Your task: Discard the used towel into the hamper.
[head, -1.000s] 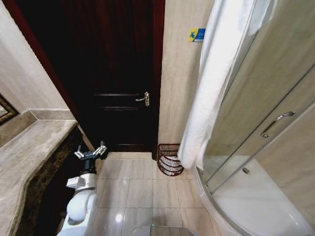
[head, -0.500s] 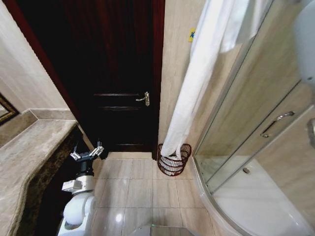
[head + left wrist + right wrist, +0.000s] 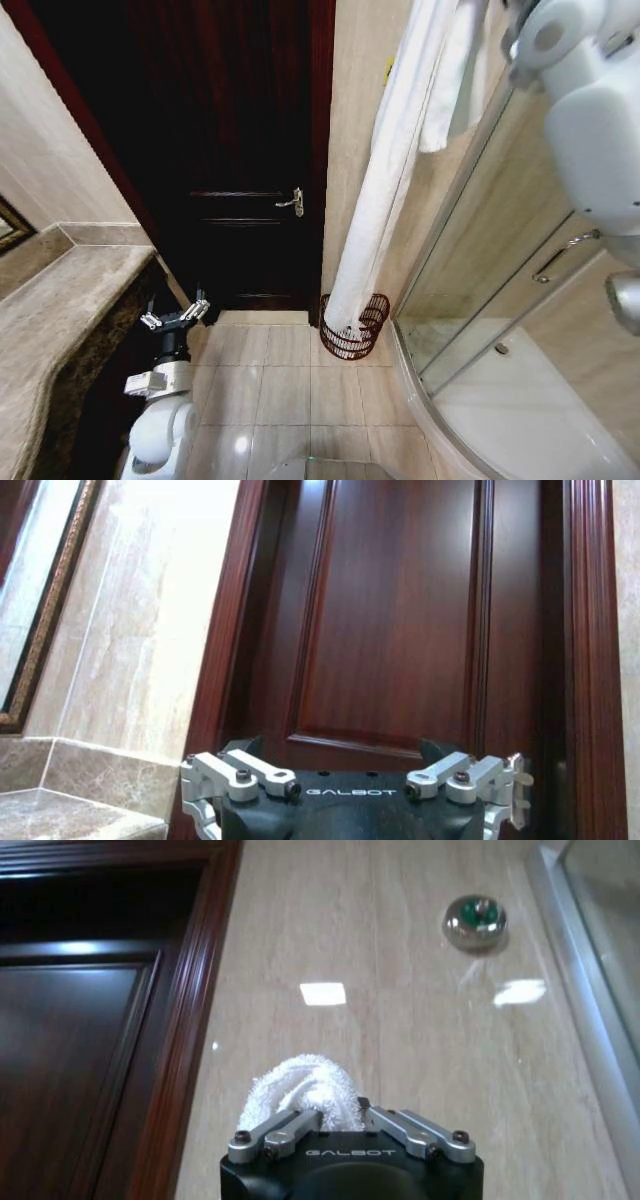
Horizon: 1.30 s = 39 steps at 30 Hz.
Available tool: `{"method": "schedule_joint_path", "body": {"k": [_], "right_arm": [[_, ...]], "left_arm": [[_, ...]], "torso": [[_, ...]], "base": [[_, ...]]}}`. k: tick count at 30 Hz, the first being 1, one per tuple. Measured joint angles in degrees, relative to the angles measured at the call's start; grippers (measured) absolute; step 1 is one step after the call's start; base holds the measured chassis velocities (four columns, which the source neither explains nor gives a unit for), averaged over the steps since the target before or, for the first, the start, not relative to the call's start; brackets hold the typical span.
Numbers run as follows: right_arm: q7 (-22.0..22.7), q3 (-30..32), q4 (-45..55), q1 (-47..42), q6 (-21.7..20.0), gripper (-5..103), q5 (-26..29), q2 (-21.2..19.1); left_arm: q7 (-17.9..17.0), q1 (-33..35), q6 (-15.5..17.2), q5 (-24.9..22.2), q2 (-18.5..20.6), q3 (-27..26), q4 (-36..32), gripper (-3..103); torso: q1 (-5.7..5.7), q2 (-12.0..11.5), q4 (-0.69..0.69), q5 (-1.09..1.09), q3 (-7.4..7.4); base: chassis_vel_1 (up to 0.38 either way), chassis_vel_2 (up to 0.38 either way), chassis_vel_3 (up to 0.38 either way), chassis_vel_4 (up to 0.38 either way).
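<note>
One long white terry towel (image 3: 385, 190) hangs with its long axis nearly vertical, leaning slightly, its lower end reaching the rim of the single dark reddish-brown, half-round wire hamper (image 3: 372, 318), which stands on the tiled floor against the beige wall beside the dark wooden door (image 3: 230, 150). The right wrist view alone shows the right gripper (image 3: 348, 1129) closed on a bunched fold of that towel. The left gripper (image 3: 175, 317), low by the marble counter (image 3: 60, 310), has its fingers spread wide and holds nothing.
</note>
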Motion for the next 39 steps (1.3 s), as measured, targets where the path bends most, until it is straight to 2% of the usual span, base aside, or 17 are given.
{"method": "schedule_joint_path", "body": {"k": [7, 9, 13, 17, 24, 32, 36, 39], "right_arm": [[-0.3, 0.3, -0.4, 0.2, 0.2, 5, -0.3, 0.8], [-0.5, 0.2, -2.0, 3.6, 0.1, 5, -0.2, 1.9], [-1.1, -0.5, -5.3, 6.7, 0.0, 5, -0.2, 3.8], [-1.2, -0.6, -7.4, 7.8, 0.0, 5, -0.4, 5.4], [-1.1, -1.0, -9.1, 4.6, 0.8, 5, -2.0, 6.3], [-1.2, -0.9, -6.3, -2.4, 1.7, 5, -2.5, 4.8], [-1.6, -0.9, -7.9, -2.2, 2.7, 5, -3.1, 5.8], [-2.4, -1.5, -10.9, 1.1, 3.1, 5, -3.6, 7.9]], "left_arm": [[0.0, -0.3, 0.0, 0.4, -0.1, 0.4, 0.2, 100], [0.0, -0.4, 0.0, 0.5, -0.1, 0.5, 0.3, 100], [0.0, -0.1, -0.2, 0.6, -0.3, 0.5, 0.3, 100], [0.1, 0.3, -0.5, 0.6, -0.6, 0.3, 0.1, 100], [0.4, 1.2, -1.6, 0.5, -0.8, -0.8, 0.0, 100], [0.4, 2.2, -3.7, 1.5, -1.6, -1.8, -0.2, 100], [0.5, 2.0, -3.9, 1.9, -1.8, -1.7, -0.1, 100], [0.5, 1.7, -3.9, 1.9, -1.9, -1.6, -0.1, 100]], "torso": [[-0.01, 0.0, -0.01, 0.01, 0.0], [-0.01, 0.0, -0.01, -0.04, -0.01], [-0.02, 0.0, -0.01, -0.01, -0.01], [-0.02, 0.0, -0.01, -0.01, -0.01], [-0.01, 0.0, 0.0, 0.02, 0.0], [-0.01, 0.0, -0.01, 0.01, 0.0], [-0.01, 0.0, -0.02, 0.02, 0.0], [-0.01, 0.0, -0.01, -0.05, -0.01]], "base": [[0.0, 0.0, 0.0, 0.0], [0.0, 0.0, 0.0, 0.0], [0.0, 0.0, 0.0, 0.0], [0.0, 0.0, 0.0, 0.0], [0.0, 0.0, 0.0, 0.0], [0.0, 0.0, 0.0, 0.0], [0.0, 0.0, 0.0, 0.0], [0.0, 0.0, 0.0, 0.0]]}}
